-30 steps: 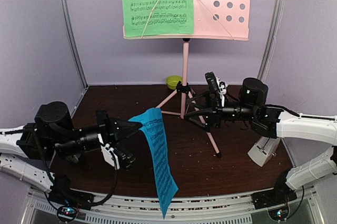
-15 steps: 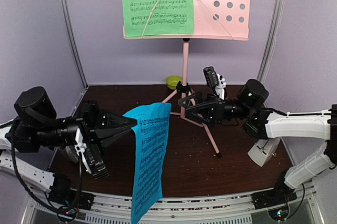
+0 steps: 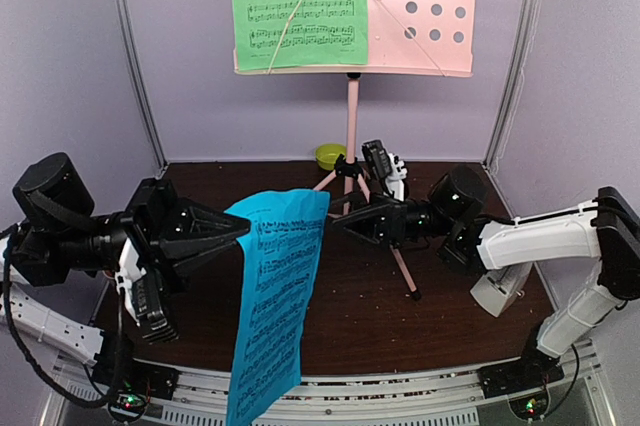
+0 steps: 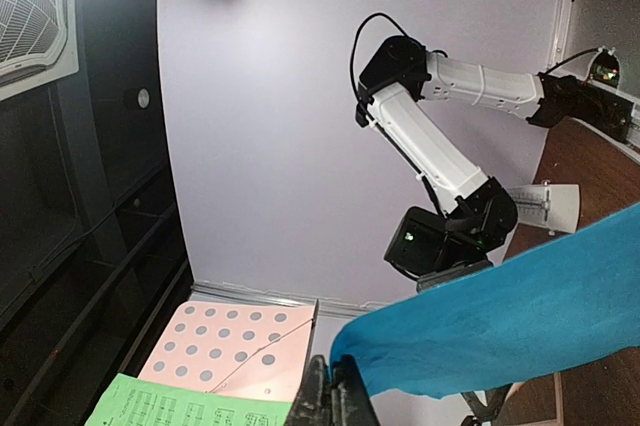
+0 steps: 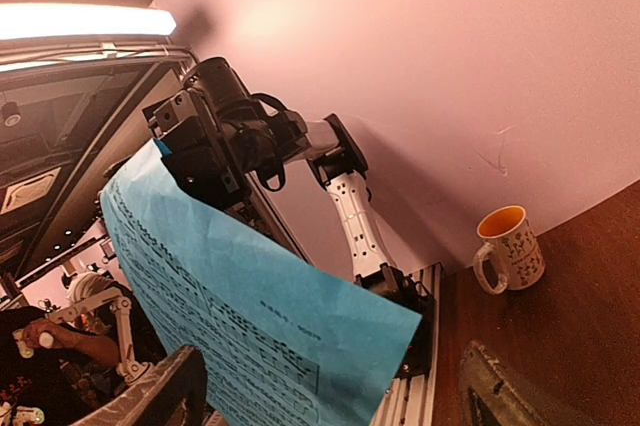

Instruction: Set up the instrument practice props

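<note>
The left fingers (image 3: 225,233) are pinched shut on the top edge of the blue sheet (image 3: 272,306), which hangs long axis downward in front of the music stand (image 3: 425,6), left of its pole. The right fingers (image 3: 355,222), spread wide, point at the sheet's free upper corner from the pole side, just short of it. The green sheet (image 3: 298,6) covers the stand's left half; the right half is bare. The metronome (image 3: 497,291) sits on the worktop right of the stand's feet, whose legs crowd the right fingers.

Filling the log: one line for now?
left end effector: shut on blue sheet | right end effector: open | green sheet: on stand
</note>
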Motion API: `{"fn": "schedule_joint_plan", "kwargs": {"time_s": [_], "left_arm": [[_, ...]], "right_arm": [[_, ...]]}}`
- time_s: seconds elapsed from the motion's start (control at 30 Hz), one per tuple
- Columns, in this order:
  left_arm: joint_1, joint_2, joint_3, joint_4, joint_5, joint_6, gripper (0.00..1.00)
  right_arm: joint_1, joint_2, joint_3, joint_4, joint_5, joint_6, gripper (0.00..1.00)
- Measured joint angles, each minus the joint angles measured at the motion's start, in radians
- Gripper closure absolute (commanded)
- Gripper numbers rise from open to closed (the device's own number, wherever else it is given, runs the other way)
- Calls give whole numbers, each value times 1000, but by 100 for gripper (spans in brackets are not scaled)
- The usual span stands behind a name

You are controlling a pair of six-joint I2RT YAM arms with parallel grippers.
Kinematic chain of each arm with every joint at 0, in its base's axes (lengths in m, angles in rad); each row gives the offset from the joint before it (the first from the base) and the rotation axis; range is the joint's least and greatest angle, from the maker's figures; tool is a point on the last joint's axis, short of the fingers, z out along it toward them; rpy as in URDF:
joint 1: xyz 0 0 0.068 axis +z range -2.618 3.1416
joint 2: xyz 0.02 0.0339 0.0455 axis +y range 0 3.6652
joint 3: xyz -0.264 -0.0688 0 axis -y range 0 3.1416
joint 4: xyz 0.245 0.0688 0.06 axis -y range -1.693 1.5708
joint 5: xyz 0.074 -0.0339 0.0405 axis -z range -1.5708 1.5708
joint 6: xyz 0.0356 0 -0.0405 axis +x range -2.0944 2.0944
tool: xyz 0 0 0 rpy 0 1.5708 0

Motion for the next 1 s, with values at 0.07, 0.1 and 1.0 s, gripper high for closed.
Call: {"fn": "schedule_joint_plan", "kwargs": {"time_s": [0.07,0.1,1.0], "left_arm": [[0,-1,0,5,2,0,100],[0,-2,0,6,3,0,100],[-6,-35,-27,5,-206,85,100]], "right_arm": [[11,15,13,45,-2,31,22],[20,22,22,72,-4,53,27],[46,-159,26,-62,-19,-19,37]]}}
